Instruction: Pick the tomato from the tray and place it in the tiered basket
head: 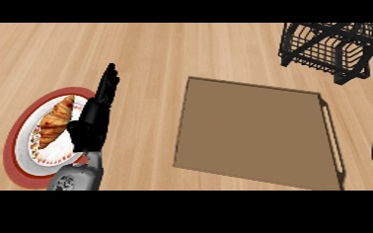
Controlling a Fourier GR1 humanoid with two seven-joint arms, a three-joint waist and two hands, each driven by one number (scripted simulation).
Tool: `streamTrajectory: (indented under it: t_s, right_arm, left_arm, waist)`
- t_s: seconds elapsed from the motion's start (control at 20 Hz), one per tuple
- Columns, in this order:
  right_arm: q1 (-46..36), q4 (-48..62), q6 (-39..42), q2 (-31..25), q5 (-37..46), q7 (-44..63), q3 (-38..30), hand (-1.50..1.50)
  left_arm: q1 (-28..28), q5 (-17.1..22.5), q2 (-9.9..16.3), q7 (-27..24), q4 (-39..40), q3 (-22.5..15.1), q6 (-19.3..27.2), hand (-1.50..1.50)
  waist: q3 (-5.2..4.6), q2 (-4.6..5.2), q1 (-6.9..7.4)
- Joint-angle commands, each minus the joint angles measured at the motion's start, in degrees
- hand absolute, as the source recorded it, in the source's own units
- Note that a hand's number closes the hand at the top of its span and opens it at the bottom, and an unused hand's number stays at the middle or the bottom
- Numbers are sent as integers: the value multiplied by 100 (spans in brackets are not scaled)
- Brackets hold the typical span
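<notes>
The brown tray [255,133] lies right of centre with nothing showing on its surface. The black wire tiered basket [324,49] stands at the top right corner, partly cut off by the view's edge. Through its wires shows only the wooden counter. No tomato shows plainly anywhere. My left hand [94,118] rests at the left with its fingers straight and pointing away from me, holding nothing. It overlaps the right rim of a plate. My right hand is out of view.
A white plate with a red rim [22,158] sits at the lower left and carries a croissant [55,121]. Wooden counter [146,54] stretches between the plate, the tray and the basket.
</notes>
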Motion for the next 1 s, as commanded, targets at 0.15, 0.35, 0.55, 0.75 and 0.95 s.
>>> streamTrajectory:
  t_s: [0.15,0.35,0.55,0.75,0.95]
  right_arm:
    - [-96,1339,-755,-582,193,-572,-35,150]
    - [101,1689,-1039,-773,161,-921,-75,150]
    - [88,1695,-1780,-772,-504,-458,-1026,-150]
    - [152,1843,-2209,-562,-840,-748,-1212,-150]
    - [292,1534,-2939,-516,-1178,-1017,-1492,-150]
  left_arm:
    - [60,26,95,-299,127,88,-92,0]
    - [-80,-12,12,-1,66,78,-6,0]
    - [-360,22,-17,-194,446,173,-2,0]
    - [86,13,2,30,-199,15,-48,0]
    - [165,-15,-72,-257,220,7,11,0]
  waist:
    - [0,21,35]
    - [3,14,19]
    - [7,51,-3]
    - [7,7,53]
    - [5,3,-6]
